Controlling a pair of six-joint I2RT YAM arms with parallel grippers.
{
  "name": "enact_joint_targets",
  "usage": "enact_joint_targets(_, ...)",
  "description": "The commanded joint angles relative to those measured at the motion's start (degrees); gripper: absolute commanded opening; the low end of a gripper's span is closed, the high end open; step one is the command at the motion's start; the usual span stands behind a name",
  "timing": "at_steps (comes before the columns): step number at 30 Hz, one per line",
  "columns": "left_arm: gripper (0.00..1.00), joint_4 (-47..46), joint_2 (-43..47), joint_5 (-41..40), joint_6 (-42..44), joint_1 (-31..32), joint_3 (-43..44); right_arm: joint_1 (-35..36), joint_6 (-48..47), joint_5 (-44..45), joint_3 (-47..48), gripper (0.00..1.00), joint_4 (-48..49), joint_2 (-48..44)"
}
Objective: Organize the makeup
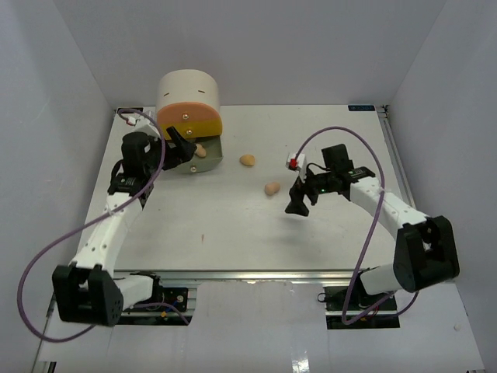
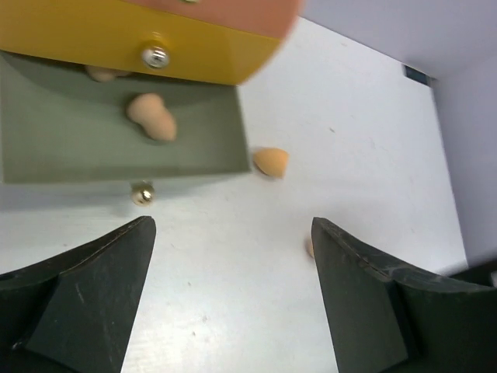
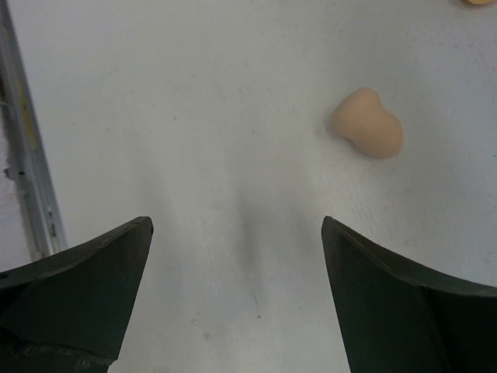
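While the left jaws and the right jaws stand wide open and empty, a sponge (image 2: 153, 116) lies in the green drawer (image 2: 62, 151); two more sponges (image 1: 248, 160) (image 1: 272, 189) lie apart on the counter (image 1: 233, 233).

1. No words, numbers or brand names can be read in any of the three views.
2. A small blue-green sticker (image 1: 362, 107) lies at the far edge of the table (image 1: 233, 225), toward its right corner. Any print on it is too small to make out.
3. A red and white fitting (image 1: 293, 163) sits where the purple cable (image 1: 342, 130) meets the right arm (image 1: 388, 206). It shows no legible marking.
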State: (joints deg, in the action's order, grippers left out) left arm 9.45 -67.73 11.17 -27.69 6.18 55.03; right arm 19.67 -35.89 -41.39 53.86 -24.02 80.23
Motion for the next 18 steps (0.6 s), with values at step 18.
enact_joint_targets(18,0.98,4.27,31.80,-1.27,12.61,-0.20,-16.54,12.10,-42.46,19.69,24.93,0.96,-7.31,28.07)
